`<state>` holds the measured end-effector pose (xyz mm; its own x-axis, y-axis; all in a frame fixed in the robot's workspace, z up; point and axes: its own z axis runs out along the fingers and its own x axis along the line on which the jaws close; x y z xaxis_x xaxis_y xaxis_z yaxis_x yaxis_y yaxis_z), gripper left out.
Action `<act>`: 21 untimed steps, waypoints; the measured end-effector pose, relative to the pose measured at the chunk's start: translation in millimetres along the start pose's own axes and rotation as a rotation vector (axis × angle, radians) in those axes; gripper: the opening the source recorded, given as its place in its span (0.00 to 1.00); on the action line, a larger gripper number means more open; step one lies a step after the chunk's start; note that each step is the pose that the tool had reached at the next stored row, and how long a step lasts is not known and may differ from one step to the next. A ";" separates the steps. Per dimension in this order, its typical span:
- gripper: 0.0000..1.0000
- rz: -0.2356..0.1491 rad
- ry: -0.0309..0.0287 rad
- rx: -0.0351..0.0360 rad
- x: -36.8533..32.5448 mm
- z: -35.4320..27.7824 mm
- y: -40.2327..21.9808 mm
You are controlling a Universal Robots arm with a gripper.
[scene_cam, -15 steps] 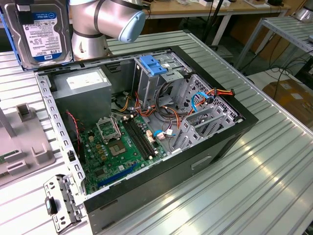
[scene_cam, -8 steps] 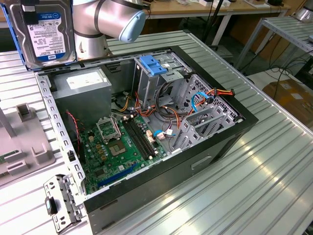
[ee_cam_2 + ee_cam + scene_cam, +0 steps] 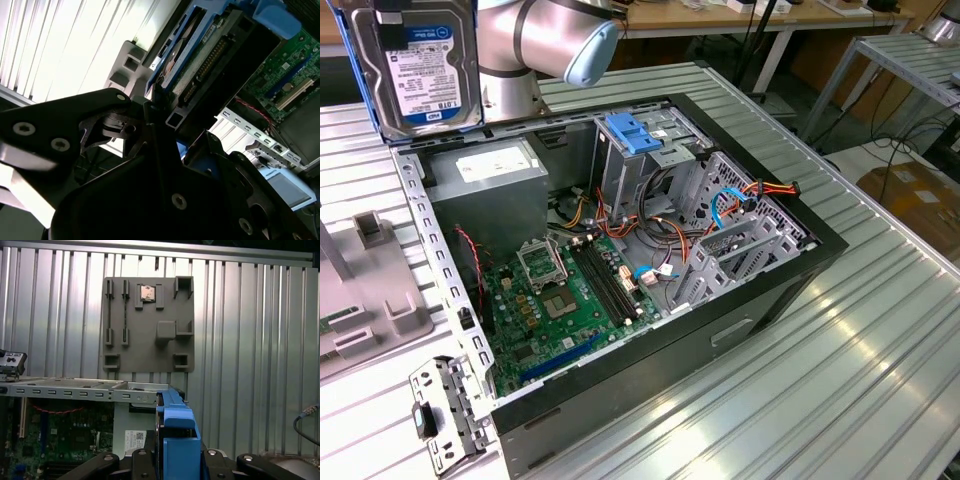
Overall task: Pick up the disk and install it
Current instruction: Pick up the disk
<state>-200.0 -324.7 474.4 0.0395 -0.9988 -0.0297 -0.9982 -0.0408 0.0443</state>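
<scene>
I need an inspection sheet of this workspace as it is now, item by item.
Surface: ribbed metal table, carrying an open computer case.
Job's things: disk held upright in the air, label showing, not yet in the case.
Clutter: grey holder plate; loose metal bracket.
Grippers: gripper, fingers closed on the disk.
Cables: orange and red wires inside the case.
Surroundings: other tables, cardboard box.

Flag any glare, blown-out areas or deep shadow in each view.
Exterior view: glare streaks the table at the exterior view's right. Second wrist view: the table is blown out white, the end effector a dark silhouette. First wrist view: evenly lit, the disk seen only edge-on.
</scene>
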 end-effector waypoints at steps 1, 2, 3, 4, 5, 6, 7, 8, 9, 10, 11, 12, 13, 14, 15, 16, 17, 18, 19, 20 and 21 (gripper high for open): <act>0.37 0.000 0.0000 0.0001 0.6 0.0 -1.0; 0.37 0.000 0.0000 0.0000 1.0 0.0 -1.6; 0.37 0.000 -0.0001 0.0001 1.6 0.0 -2.1; 0.37 0.000 -0.0001 0.0001 2.1 0.0 -2.4; 0.37 0.000 -0.0001 0.0001 2.4 0.0 -2.7; 0.37 0.000 -0.0001 0.0001 2.8 0.0 -3.0; 0.37 0.000 -0.0001 0.0001 3.2 -0.1 -3.2; 0.37 0.000 -0.0001 0.0001 3.9 -0.1 -3.6; 0.37 0.000 -0.0001 0.0001 4.4 -0.1 -3.8; 0.37 0.000 -0.0001 0.0001 4.9 -0.1 -4.0; 0.37 0.000 -0.0001 0.0001 5.9 -0.1 -4.5; 0.37 0.000 -0.0001 0.0001 6.8 -0.1 -4.9; 0.37 0.000 0.0000 0.0001 7.4 -0.1 -5.1; 0.37 0.000 -0.0001 0.0001 7.9 -0.1 -5.3; 0.37 0.000 -0.0001 0.0001 8.4 -0.1 -5.5; 0.37 0.000 -0.0001 0.0001 8.8 -0.1 -5.7; 0.37 0.000 0.0000 0.0000 9.2 -0.2 -5.9; 0.37 0.000 -0.0001 0.0001 9.7 -0.1 -6.1; 0.37 0.000 -0.0001 0.0001 10.1 -0.1 -6.2; 0.37 0.000 -0.0001 0.0001 10.6 -0.1 -6.5; 0.37 0.000 0.0000 0.0001 11.2 -0.1 -6.8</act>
<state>-192.8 -335.6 473.9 0.0395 -0.9988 -0.0297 -0.9982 -0.0408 0.0443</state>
